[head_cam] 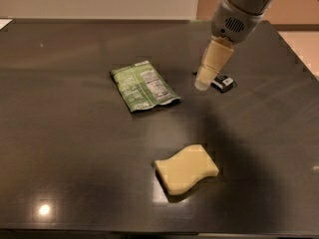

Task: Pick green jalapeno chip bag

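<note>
Counter: a dark, glossy counter [65,148] fills nearly the whole view, with a pale wall along its far edge and a small bright glint of light [44,209] near the front left.

Green jalapeno chip bag: the green jalapeno chip bag [144,86] lies flat on the counter, a little left of centre and towards the far half. It is crinkled and turned at an angle, with its white text and white label panel facing up.

Claw: the claw [201,85] hangs from the grey arm [238,14] that enters at the upper right. Its pale beige tapered end points down and slightly left. The tip is to the right of the bag, near it but apart from it.

Claw state: I cannot tell whether it is spread or pressed together, since from this side it reads as a single tapered shape.

Claw height: it seems to hover above the counter rather than rest on it, though the view does not settle this.

Black wrapped bar: the small black wrapped bar [224,82] lies just right of the claw tip, its left end partly hidden behind the claw.

Sponge: the wavy pale-yellow sponge [186,168] lies flat nearer the front, below the claw and well apart from the bag.
</note>
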`<state>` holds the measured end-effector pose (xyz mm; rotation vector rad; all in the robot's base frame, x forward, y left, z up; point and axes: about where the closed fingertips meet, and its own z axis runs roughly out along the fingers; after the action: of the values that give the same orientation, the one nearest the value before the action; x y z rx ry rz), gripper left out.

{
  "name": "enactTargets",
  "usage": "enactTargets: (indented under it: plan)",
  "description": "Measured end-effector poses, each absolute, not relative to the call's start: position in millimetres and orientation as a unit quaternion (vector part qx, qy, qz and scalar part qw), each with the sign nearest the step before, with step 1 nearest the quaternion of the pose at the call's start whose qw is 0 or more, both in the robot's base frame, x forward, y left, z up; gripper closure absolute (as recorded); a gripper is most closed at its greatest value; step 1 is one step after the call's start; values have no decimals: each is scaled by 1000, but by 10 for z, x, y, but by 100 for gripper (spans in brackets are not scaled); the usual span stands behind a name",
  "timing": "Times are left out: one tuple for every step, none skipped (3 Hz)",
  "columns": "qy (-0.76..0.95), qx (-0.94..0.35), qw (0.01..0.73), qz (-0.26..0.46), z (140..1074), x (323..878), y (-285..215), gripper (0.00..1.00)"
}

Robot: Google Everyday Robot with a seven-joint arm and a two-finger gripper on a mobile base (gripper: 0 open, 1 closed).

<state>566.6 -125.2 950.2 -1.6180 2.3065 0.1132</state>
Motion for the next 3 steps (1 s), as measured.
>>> enactTargets:
  plan:
    - [818,-553,149,57,9325,5822,-925,0]
    - [826,-540,143,75,9220,5967,-606,0]
    - [833,-528,139,86,9136,6139,-321,0]
